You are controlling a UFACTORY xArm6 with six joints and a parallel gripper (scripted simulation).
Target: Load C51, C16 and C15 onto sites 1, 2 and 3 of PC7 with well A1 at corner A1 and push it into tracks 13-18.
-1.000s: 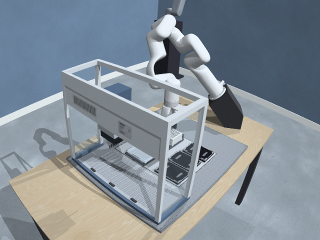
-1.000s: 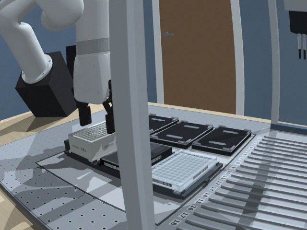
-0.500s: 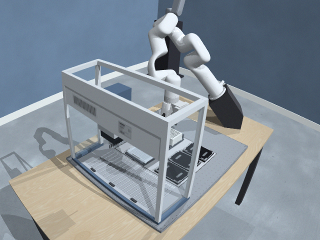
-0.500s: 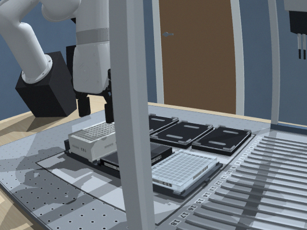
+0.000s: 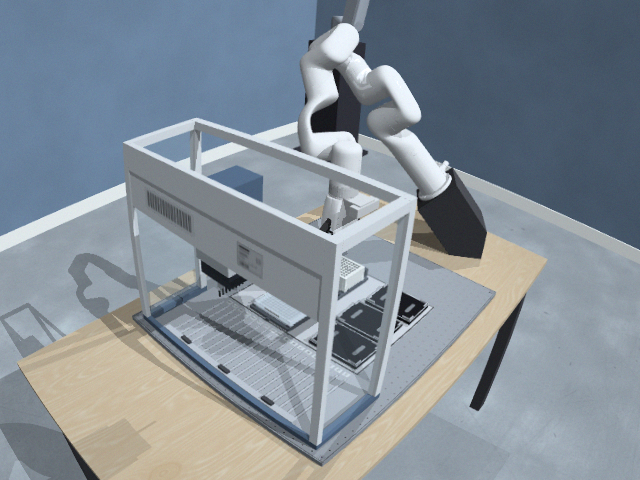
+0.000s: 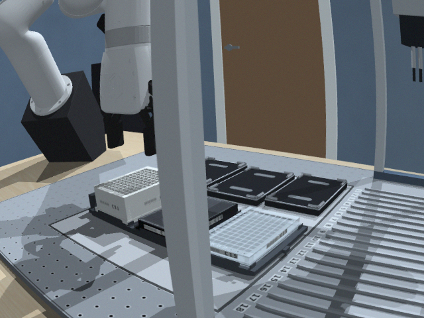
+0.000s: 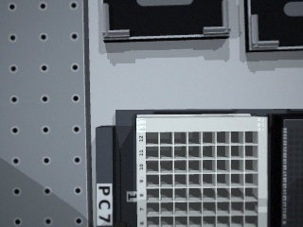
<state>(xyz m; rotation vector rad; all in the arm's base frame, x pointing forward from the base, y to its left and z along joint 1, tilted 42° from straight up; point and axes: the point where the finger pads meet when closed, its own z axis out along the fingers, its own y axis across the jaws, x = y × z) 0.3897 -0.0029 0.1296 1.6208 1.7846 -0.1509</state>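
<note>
The carrier PC7 (image 7: 104,204) lies on the apron in front of the rails, its handle end toward the perforated plate. The white deep-well block C51 (image 6: 128,194) sits on site 1 next to the handle and fills the lower wrist view (image 7: 201,172). The dark plate C16 (image 6: 195,213) is on site 2, partly hidden by a frame post. The clear plate C15 (image 6: 253,236) is on site 3. My gripper (image 6: 132,136) hangs open and empty, well above C51. The fingers do not show in the wrist view.
Three black nests (image 6: 253,185) stand empty beside the carrier. The rails (image 6: 359,239) with track numbers (image 6: 273,277) lie to the right. The instrument's white frame (image 5: 268,206) and its post (image 6: 181,171) stand close by. A pipetting head (image 6: 412,41) hangs at the upper right.
</note>
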